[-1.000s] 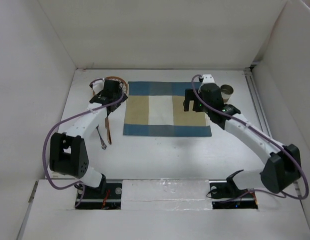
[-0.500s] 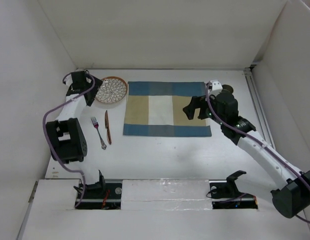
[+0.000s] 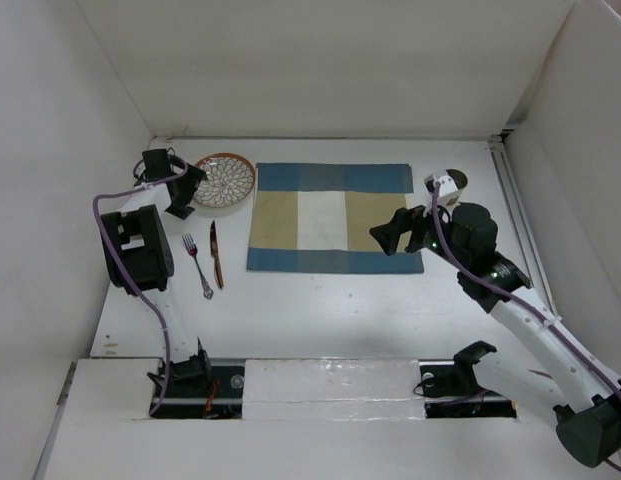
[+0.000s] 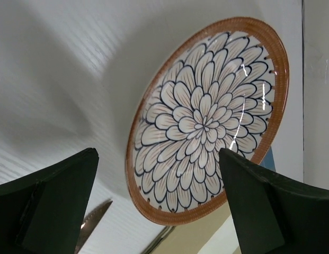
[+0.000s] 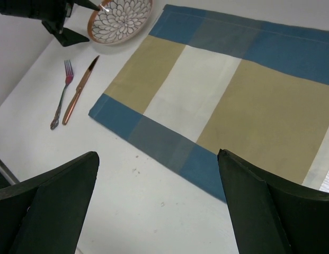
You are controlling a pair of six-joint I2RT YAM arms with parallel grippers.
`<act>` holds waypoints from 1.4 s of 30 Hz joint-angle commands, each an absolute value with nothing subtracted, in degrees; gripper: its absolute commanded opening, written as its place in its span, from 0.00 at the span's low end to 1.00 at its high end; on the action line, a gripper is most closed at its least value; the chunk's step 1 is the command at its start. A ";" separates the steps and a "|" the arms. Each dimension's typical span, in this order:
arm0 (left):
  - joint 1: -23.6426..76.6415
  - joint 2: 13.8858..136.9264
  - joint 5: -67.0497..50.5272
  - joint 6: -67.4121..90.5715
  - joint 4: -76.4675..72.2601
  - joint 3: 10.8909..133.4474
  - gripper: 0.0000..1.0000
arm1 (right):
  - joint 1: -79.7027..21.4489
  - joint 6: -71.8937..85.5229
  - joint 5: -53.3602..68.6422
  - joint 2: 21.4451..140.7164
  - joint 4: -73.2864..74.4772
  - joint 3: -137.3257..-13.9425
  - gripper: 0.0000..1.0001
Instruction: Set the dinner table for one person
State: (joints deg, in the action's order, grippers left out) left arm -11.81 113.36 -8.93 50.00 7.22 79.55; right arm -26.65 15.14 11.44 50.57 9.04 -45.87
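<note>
The dinner table (image 3: 320, 310) is a plain white surface with a blue-and-beige checked placemat (image 3: 335, 218) in its middle. A floral plate with a brown rim (image 3: 223, 181) lies off the mat's far left corner. My left gripper (image 3: 187, 190) is open and empty just left of the plate; its wrist view shows the plate (image 4: 206, 127) between and beyond the open jaws (image 4: 158, 159). A fork (image 3: 198, 265) and a knife (image 3: 216, 255) lie side by side left of the mat. My right gripper (image 3: 390, 232) is open and empty above the mat's right part (image 5: 217, 90).
A cup (image 3: 456, 180) stands right of the mat, partly hidden behind my right wrist. White walls enclose the table on the left, back and right. The right wrist view also shows the plate (image 5: 121, 18), fork (image 5: 62, 95) and knife (image 5: 79, 90).
My left arm has moved left, fully uncovering the fork and knife, and its gripper now sits beside the plate. My right arm has drawn back toward the near side.
</note>
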 commanded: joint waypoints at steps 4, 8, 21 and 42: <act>-13.54 116.71 -12.83 49.31 4.31 81.74 0.85 | -26.89 14.41 13.45 48.43 6.15 -45.00 1.00; -13.54 118.91 -13.36 49.31 4.31 81.74 0.78 | -26.89 14.94 14.06 47.91 6.15 -45.00 1.00; -13.54 122.34 -14.94 50.89 3.87 82.35 0.00 | -26.89 16.00 14.15 45.18 6.15 -44.47 1.00; -11.95 102.31 -22.93 51.68 -11.78 84.28 0.00 | -26.89 15.47 8.96 38.77 11.95 -45.09 1.00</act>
State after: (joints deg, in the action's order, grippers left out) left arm -12.34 111.66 -17.78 51.46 -2.39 80.90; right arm -26.65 15.42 10.76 40.71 10.96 -44.03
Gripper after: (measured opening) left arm 0.040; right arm 0.999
